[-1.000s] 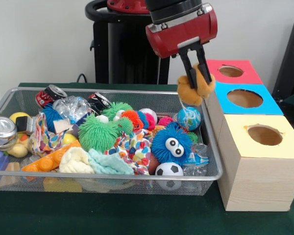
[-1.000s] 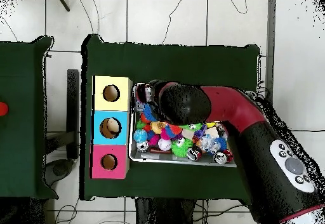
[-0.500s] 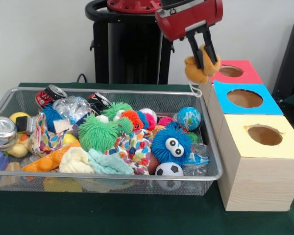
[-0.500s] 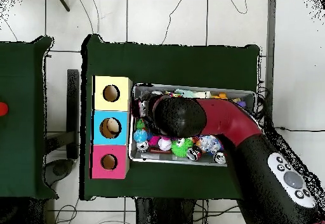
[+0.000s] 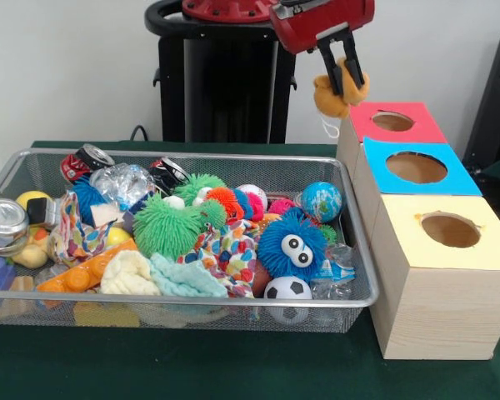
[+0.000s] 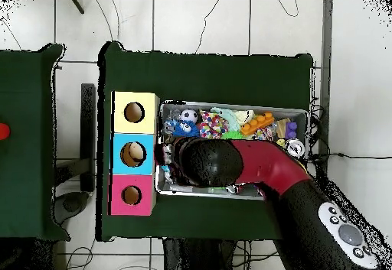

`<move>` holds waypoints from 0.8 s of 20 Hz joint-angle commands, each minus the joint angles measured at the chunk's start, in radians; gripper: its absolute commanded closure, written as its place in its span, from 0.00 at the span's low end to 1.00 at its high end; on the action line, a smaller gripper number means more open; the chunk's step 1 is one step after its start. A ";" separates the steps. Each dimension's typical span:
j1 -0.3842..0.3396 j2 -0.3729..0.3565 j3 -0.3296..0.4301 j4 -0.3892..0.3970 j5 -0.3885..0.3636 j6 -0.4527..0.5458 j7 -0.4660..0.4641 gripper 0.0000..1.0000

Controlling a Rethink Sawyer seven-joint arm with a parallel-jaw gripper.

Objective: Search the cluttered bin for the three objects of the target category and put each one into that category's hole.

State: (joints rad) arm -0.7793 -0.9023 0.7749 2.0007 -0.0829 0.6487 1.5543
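Observation:
My gripper is shut on a tan plush toy and holds it high in the air, just left of the red-topped box and above the bin's far right corner. A white tag string dangles under the plush. Three boxes stand in a row right of the bin: red, blue and yellow, each with a round hole on top. In the overhead view the arm covers the gripper and the plush; the yellow, blue and red boxes show at its left.
The wire mesh bin holds several toys: a blue fuzzy ball with eyes, a green spiky ball, a small soccer ball, a globe ball, cans, cloths. A black stand rises behind.
The gripper has stayed high with the plush and moved back toward the red box. In the overhead view the arm has swung away from the bin's yellow-box end.

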 commanded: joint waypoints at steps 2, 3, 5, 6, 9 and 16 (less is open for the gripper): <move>-0.019 0.001 -0.054 0.135 0.044 0.030 0.127 1.00; -0.019 0.006 -0.050 0.148 0.044 0.007 0.131 1.00; -0.023 0.011 -0.039 0.180 0.045 -0.038 0.138 1.00; -0.026 0.013 -0.032 0.196 0.047 -0.061 0.143 1.00; -0.030 0.026 -0.020 0.254 0.033 -0.148 0.158 1.00; 0.005 0.051 -0.041 0.332 0.011 -0.287 0.196 1.00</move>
State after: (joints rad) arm -0.7851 -0.8843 0.7725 2.2137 -0.0766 0.4742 1.5559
